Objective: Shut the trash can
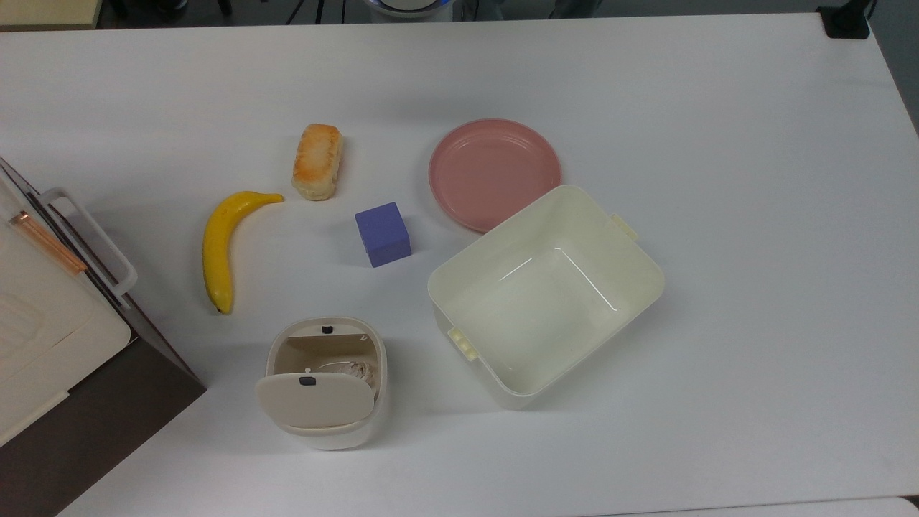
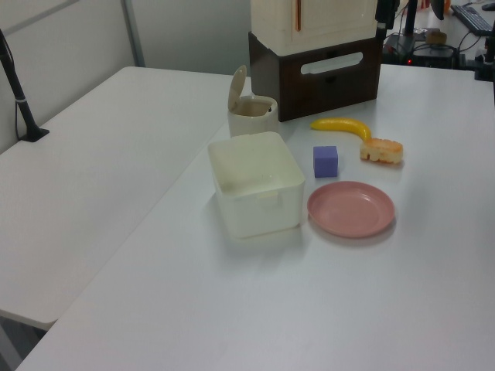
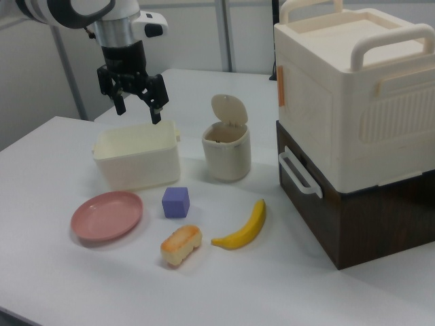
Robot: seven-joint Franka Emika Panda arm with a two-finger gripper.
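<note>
The small cream trash can (image 1: 327,431) stands near the table's front edge in the top view, its hinged lid (image 1: 316,403) tipped up and showing a small black button. Crumpled paper lies inside. The can (image 2: 252,120) also shows in the left view and the can (image 3: 228,157) in the right view, with its lid (image 3: 228,109) standing upright. My gripper (image 3: 139,112) hangs open and holds nothing, high over the table, to the right view's left of the can and apart from it.
A large cream tub (image 1: 646,287) sits to the top view's right of the can. A pink plate (image 1: 494,172), purple cube (image 1: 383,233), bread roll (image 1: 318,161) and banana (image 1: 219,248) lie beyond. A cream case on a brown base (image 3: 353,129) stands close beside the can.
</note>
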